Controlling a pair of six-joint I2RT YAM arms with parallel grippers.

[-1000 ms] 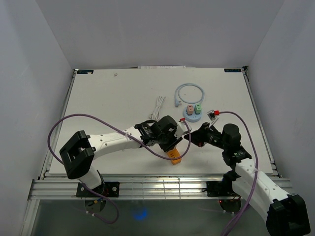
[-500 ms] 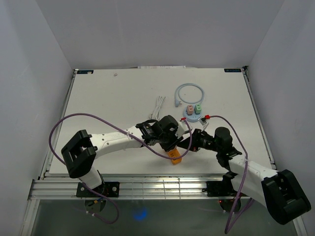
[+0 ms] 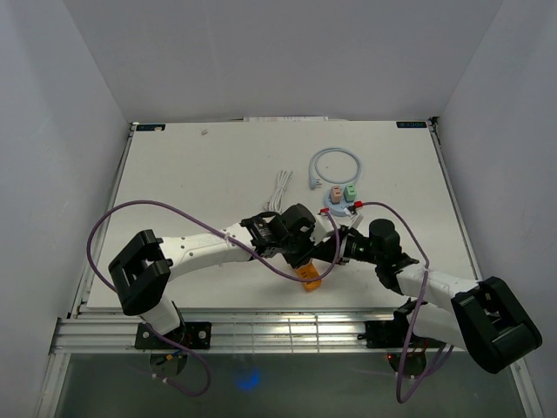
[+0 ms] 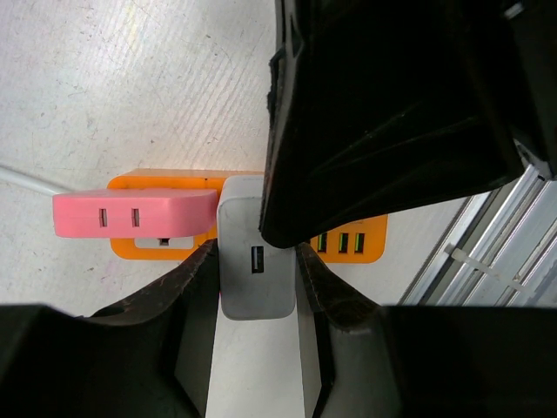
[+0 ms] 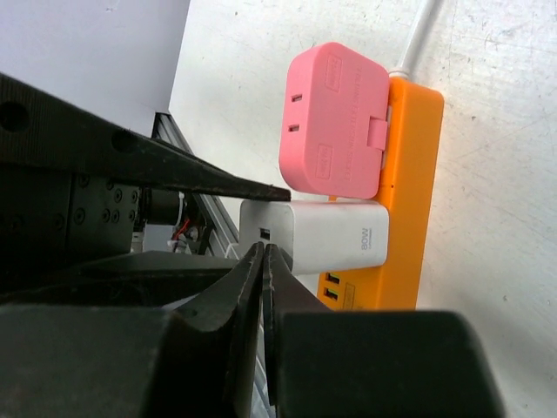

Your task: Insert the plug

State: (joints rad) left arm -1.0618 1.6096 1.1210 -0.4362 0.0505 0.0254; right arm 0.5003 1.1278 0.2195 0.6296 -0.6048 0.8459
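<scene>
On the left, the left gripper (image 4: 257,283) has its fingers (image 4: 193,292) partly closed on the two sides of the white charger (image 4: 257,252). The charger stands on the orange power strip (image 4: 348,246) near the front edge of the table (image 3: 191,174). It sits just beside the pink adapter (image 4: 130,212), which is seated in the neighbouring socket. The charger's body looks close to the strip's face, but the prongs are hidden, so whether they are fully home cannot be told. To the right, the right gripper (image 5: 263,254) is fully closed and holds nothing. Its joined tips are at the charger's outer end by the small port, though actual contact is not clear. I judge the step in hand to be the final seating push. To do it well, the left grip should keep the charger square to the strip and not let it lean toward the pink adapter. The closed right tips should press straight down the line of the prongs, on the middle of the charger's end rather than an edge or the port. A skewed push could jam the prongs or shift the strip, so the pressure should be slow and even.
</scene>
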